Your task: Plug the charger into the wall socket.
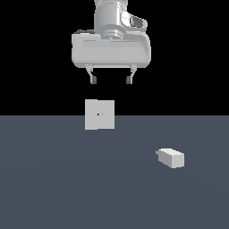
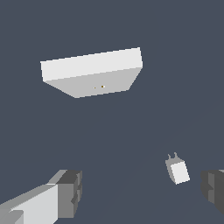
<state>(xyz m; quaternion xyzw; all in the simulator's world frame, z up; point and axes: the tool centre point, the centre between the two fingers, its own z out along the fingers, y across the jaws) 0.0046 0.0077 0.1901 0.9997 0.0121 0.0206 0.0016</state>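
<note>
**Hand high and empty above socket plate; charger lying apart on the counter**

The white-and-grey robot hand (image 1: 111, 80) hangs well above the flat dark slate-grey counter (image 1: 53, 188), pointing straight down. Its two short dark-tipped fingers (image 1: 93, 80) stand wide apart with nothing between them: the hand is released and carries no load. In the wrist view the fingertip pads (image 2: 70, 192) appear at the two sides of the picture, with the charger on the counter below showing between them, close to the right-hand pad.

The flat, upright, light-grey square socket plate (image 1: 99, 114) stands on the counter below the hand, slightly toward the exterior view's left of the hand's centre. Its broad face is turned toward the exterior camera, and tiny dark and yellowish marks sit at the middle of that face. The wrist view shows the plate (image 2: 94, 72) from above, with its top edge and its marked face both visible.

The small light-grey rectangular charger block (image 1: 171, 158) lies on the counter, well apart from the plate, toward the exterior view's right and nearer the exterior camera. A short stub projects from its end on the exterior view's left. In the wrist view the charger (image 2: 178, 171) shows two thin prongs at one end. It touches neither the hand nor the plate.
</note>
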